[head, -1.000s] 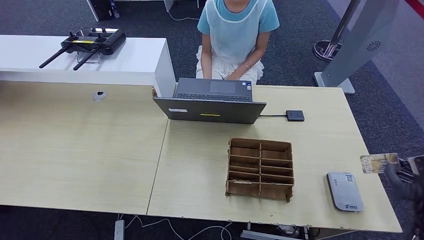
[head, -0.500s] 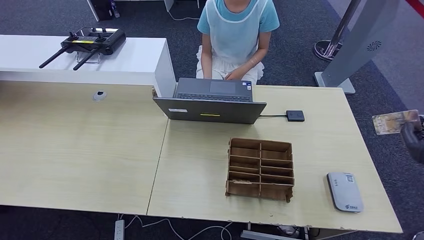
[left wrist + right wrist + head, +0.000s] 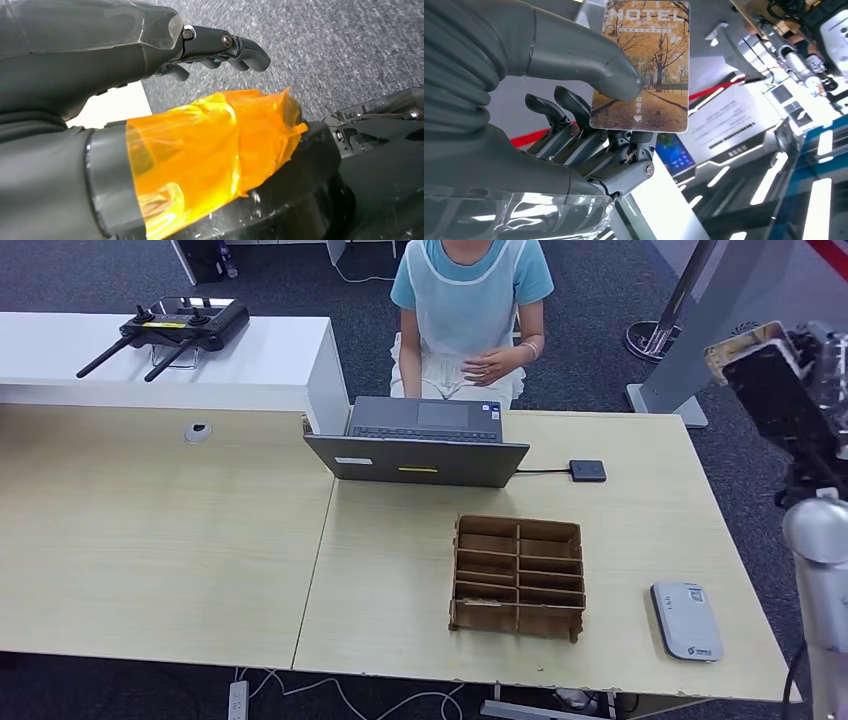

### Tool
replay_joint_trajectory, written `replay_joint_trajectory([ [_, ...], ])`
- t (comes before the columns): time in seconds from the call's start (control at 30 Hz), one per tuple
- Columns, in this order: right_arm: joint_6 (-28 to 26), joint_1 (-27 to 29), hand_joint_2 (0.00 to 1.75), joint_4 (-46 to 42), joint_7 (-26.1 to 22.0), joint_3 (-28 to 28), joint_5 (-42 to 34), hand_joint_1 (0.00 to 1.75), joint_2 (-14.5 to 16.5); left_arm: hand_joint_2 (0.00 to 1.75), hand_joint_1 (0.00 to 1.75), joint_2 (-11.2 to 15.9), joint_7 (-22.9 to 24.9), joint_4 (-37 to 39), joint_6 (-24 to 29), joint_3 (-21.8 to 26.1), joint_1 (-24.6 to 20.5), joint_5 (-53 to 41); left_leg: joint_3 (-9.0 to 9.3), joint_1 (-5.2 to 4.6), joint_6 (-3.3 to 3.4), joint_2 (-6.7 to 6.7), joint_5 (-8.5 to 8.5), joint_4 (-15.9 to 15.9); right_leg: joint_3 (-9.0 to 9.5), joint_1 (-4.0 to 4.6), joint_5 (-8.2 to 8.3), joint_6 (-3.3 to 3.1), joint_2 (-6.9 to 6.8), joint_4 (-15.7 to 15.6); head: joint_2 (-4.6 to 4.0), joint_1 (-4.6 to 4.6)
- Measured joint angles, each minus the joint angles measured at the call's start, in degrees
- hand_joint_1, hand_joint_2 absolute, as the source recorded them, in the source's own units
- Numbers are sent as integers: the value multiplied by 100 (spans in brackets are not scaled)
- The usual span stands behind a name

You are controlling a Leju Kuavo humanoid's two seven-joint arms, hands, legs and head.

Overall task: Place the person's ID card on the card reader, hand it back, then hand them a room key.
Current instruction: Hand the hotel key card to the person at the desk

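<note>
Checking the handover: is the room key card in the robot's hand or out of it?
In hand: the right hand pins the hotel card between thumb and fingers, raised beside the table.

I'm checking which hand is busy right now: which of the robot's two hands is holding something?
The right hand, raised beside the desk, pinches a hotel key card printed with autumn trees under its thumb. The left hand holds nothing.

A mock hotel reception in an office-like hall: a wooden worktop [image 3: 150, 540] with a laptop [image 3: 420, 445], a card reader [image 3: 687, 620] and a slotted card box [image 3: 518, 578], grey carpet [image 3: 590, 330], a person [image 3: 468, 310] seated opposite, and a card printed "HOTEL" [image 3: 643, 65].
</note>
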Motion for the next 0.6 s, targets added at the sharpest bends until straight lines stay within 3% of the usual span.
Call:
replay_joint_trajectory([
  [0.23,-123,-1180,175,847,85,1200,827,175,517,0,0,3,74,0,-67,-2,-26,-488,-1,3,-2,-9,2,0,-1,2,0,0,-7,2,0,0],
  [0.6,-170,-2002,175,2017,228,2242,1900,175,1099,0,0,8,162,0,-120,-2,-41,-992,-5,1,-2,-17,2,1,-1,1,0,0,-13,-1,-1,1],
])
